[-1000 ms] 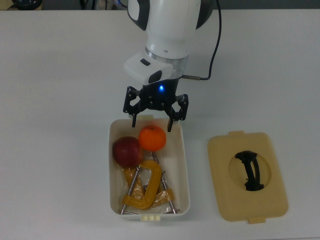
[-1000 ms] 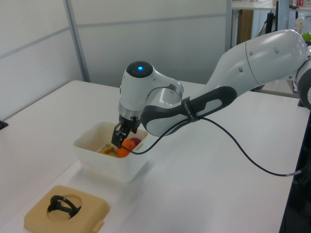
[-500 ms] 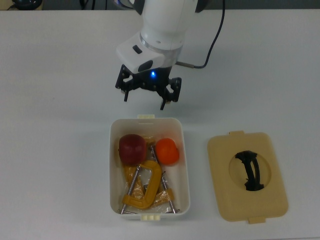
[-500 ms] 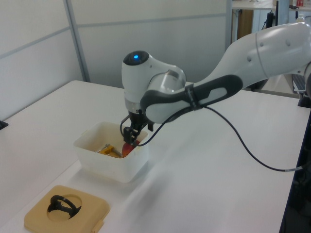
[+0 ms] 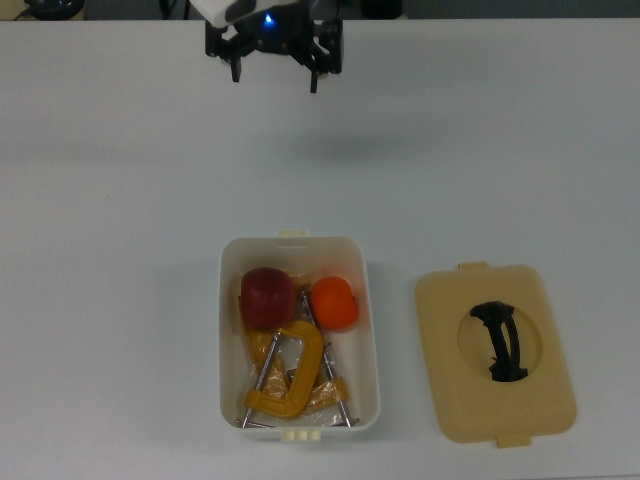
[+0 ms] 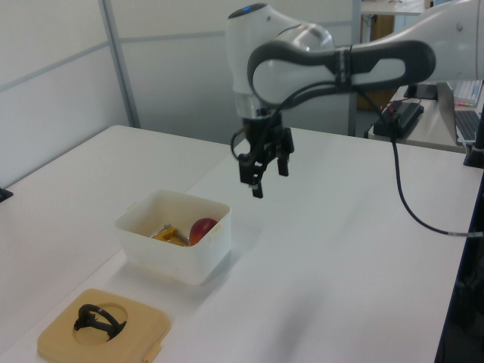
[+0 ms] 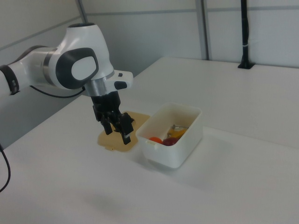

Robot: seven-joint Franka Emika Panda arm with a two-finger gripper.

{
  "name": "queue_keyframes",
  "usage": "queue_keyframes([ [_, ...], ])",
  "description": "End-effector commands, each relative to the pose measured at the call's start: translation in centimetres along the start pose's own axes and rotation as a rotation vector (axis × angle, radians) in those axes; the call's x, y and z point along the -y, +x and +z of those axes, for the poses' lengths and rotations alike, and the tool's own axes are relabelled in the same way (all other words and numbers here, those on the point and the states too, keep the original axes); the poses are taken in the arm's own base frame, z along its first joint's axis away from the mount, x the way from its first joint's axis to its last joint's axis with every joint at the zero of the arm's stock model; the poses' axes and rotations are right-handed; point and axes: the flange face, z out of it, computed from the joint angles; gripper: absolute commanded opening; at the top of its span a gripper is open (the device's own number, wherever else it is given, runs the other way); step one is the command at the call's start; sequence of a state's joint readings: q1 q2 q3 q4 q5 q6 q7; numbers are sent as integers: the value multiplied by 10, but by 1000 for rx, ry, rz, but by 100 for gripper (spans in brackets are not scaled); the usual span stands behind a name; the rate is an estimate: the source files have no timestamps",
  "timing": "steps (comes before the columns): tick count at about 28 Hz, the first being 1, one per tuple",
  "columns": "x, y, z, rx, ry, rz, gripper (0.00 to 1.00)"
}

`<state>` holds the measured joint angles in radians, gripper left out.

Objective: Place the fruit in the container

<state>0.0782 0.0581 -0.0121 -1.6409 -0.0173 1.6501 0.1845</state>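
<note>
Two fruit in the white container point(image 5: 371, 330): one red apple point(image 5: 266, 297) and one orange point(image 5: 335, 303), side by side at the end toward the top view's top. Yellow C-clamps point(image 5: 289, 375) beneath, overlapping, count unclear. One tan lid point(image 5: 495, 355) beside it. Gripper point(image 5: 274, 80) raised well clear, fingers spread, empty; arm cropped in the top view. No readable labels.
</note>
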Motion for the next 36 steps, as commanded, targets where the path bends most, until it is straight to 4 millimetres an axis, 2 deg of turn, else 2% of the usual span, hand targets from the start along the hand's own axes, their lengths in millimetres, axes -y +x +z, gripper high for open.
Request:
queue_keyframes([
  [1,-24,-14,-9,31,49,-64,100],
  [8,-33,-18,-19,30,43,-60,100],
  [16,-48,-19,-40,-11,47,-37,100],
  [22,-69,-16,-55,-45,55,1,100],
  [27,-82,-15,-63,-62,56,16,100],
  [36,-89,-15,-63,-64,50,27,100],
])
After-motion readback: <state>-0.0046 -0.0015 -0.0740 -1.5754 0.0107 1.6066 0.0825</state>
